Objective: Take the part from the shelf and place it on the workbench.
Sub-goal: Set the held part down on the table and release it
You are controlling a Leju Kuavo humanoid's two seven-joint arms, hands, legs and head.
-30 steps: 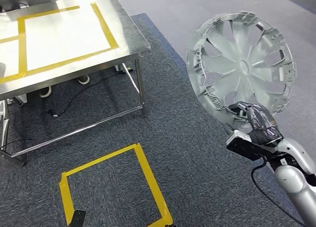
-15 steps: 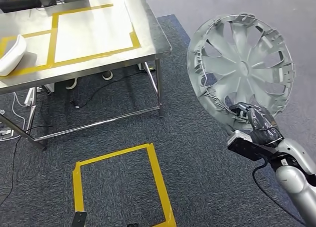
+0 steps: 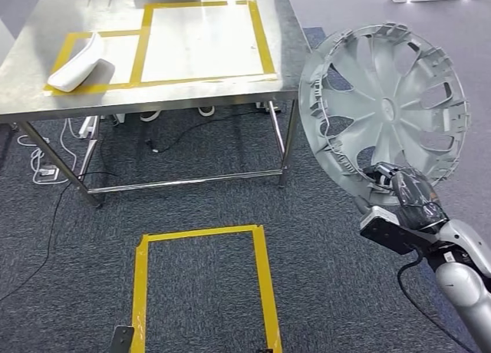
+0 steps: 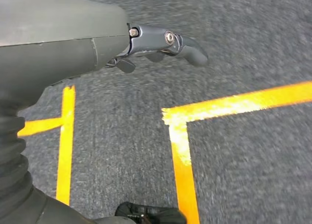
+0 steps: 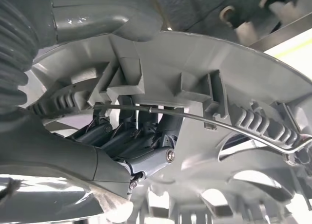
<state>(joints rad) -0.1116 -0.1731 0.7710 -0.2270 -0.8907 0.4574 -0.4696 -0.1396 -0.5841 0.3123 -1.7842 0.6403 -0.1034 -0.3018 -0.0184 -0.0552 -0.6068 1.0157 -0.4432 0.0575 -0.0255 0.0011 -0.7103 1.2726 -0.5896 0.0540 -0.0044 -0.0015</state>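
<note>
Right robot hand (image 3: 410, 196) grips the lower rim of a grey plastic wheel cover (image 3: 385, 107), holding it upright out to the robot's right, well above the carpet. In the right wrist view the dark fingers (image 5: 125, 136) curl in behind the rim (image 5: 206, 63), next to the wire retaining ring (image 5: 228, 126), with the thumb on the other face. A pinch on the edge, not a full wrap.

Left robot hand (image 4: 162, 44) hangs over the carpet, holding nothing; what shows of its fingers lies fairly straight, but whether they are spread I cannot tell.

The steel counter (image 3: 34, 54) stands ahead and to the left, its right-hand corner meeting the cover's left rim in the head view. Two yellow-taped boxes mark its top: a white curved part (image 3: 75, 61) lies across the smaller one, the larger box (image 3: 199, 42) beside it is bare. A yellow tape square (image 3: 199, 288) is on the floor in front of the counter.

Stage, as I judge it: carrying; placing not yet begun.

Risks from here:
- The cover is broad and held at one edge only, so walking sway could lever it round in the grip or work it loose.
- Its far rim may catch the counter's corner or leg (image 3: 286, 142) on the approach if the arm swings across low.
- Set down tilted, it could land on its rim clips and roll or slide off the tape.
- The cables (image 3: 52, 176) under the counter lie near the likely standing spot.
</note>
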